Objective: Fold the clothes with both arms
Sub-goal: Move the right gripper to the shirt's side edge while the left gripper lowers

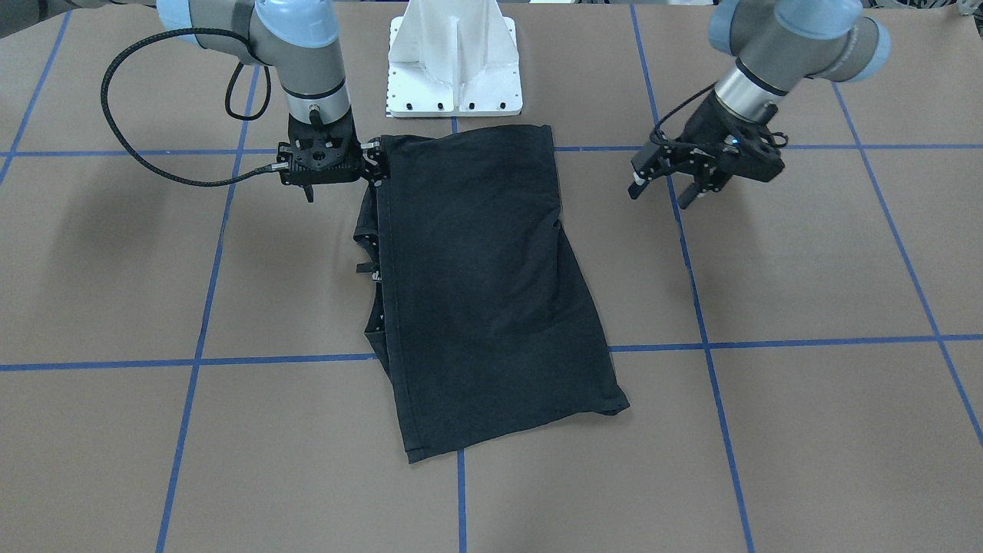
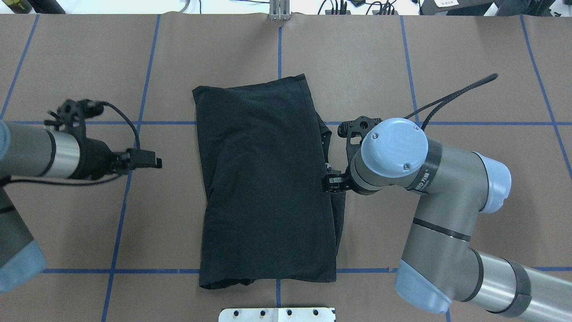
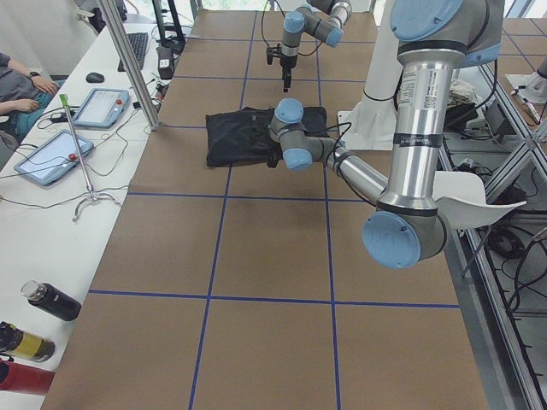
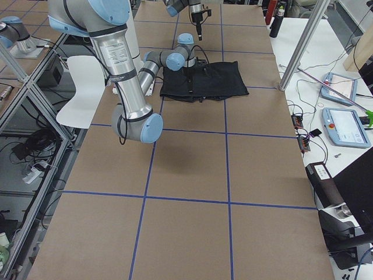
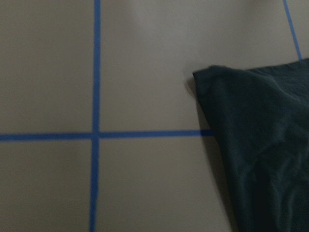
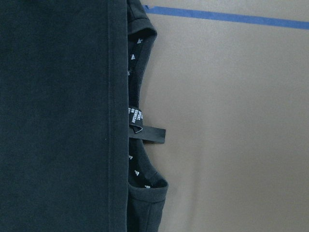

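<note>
T-shirt [image 1: 476,269], black, folded into a long rectangle, lying flat at mid-desk [image 1: 806,430] in front of the white pedestal [image 1: 453,69]. Its neckline and label [image 6: 146,133] protrude from under the edge on the robot's right. Right claw [image 1: 376,161] hovers by that edge, finger spacing not discernible. Left claw [image 1: 662,190] is well apart from the cloth, fingers spread wide, empty.

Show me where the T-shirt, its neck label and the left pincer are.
T-shirt [image 2: 263,179], overhead view, middle of the folded top layer.
neck label [image 6: 147,134], right wrist view, the black loop sticking out at the collar.
left pincer [image 1: 660,194], front-facing view, midway between its fingertips.
</note>
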